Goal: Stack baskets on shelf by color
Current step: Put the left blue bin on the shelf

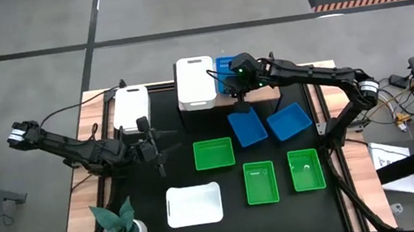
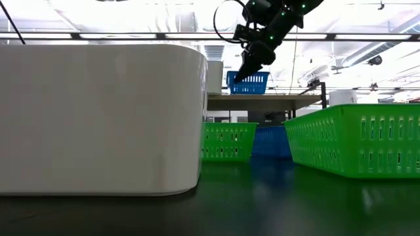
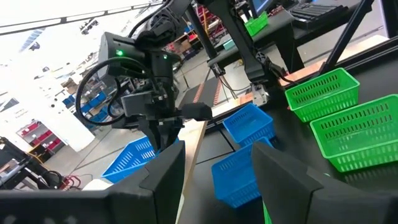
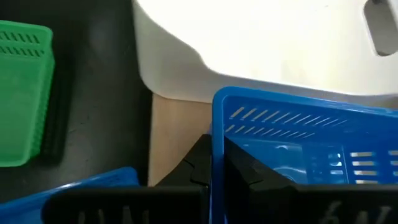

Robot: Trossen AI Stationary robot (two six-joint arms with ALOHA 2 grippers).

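Observation:
On the light-wood shelf (image 1: 190,106) at the table's far edge stands a white basket (image 1: 195,82), and beside it on its right a blue basket (image 1: 223,66) (image 2: 248,82) (image 4: 298,143). My right gripper (image 1: 237,87) (image 2: 252,64) (image 4: 221,168) is above the blue basket's near end, shut on its wall. My left gripper (image 1: 155,148) (image 3: 217,180) hangs open over the table's left part and holds nothing. Two more blue baskets (image 1: 246,127) (image 1: 288,122), three green ones (image 1: 214,153) (image 1: 261,182) (image 1: 306,169) and a white one (image 1: 194,205) lie on the black table top. My right gripper pinches the blue basket's near wall (image 4: 217,134), close to the corner next to the white basket. One finger (image 4: 252,171) is inside the basket and the other (image 4: 198,163) outside. The fingers come from above, pointing down. The basket sits about level with its bottom on or just over the shelf board (image 2: 262,98).
Another white basket (image 1: 131,108) lies at the far left beside the shelf. A potted green plant (image 1: 118,226) stands at the near left corner. Cables and a stand lie beyond the table's right edge.

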